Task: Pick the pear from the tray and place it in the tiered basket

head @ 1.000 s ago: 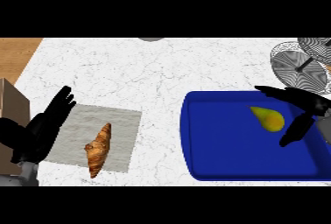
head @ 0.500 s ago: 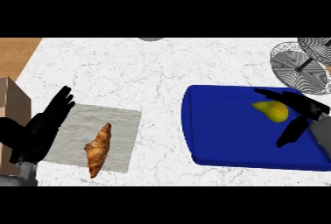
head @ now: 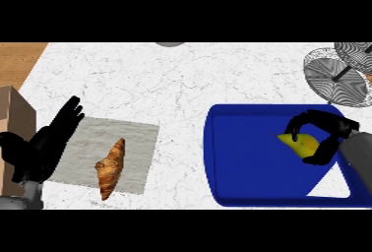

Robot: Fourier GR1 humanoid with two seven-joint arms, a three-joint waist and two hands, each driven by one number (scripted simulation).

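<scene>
- The pear (head: 301, 144) lies inside the blue tray (head: 247, 172), toward its right side and somewhat to the far half
- The right hand (head: 325, 133) is arched over the pear, fingers curled down on its far-left side and the thumb coming in at its near-right; it looks closed around the fruit, though whether the pear is off the tray floor I cannot tell
- As a judgement, a pear is light, rigid enough to pinch, with a smooth rounded skin that could roll or slide out of a narrow hold
- The wide belly is the safer place to take it, fingers and thumb on opposite flanks, not the tapering neck; which end is which is partly hidden under the hand
- The tiered basket (head: 338, 74) stands at the far right, just beyond the tray's far edge, so the carry should be short
- The left hand (head: 40, 147) rests open at the left edge, fingers up, beside the grey mat (head: 138, 142) with a croissant (head: 110, 167)
</scene>
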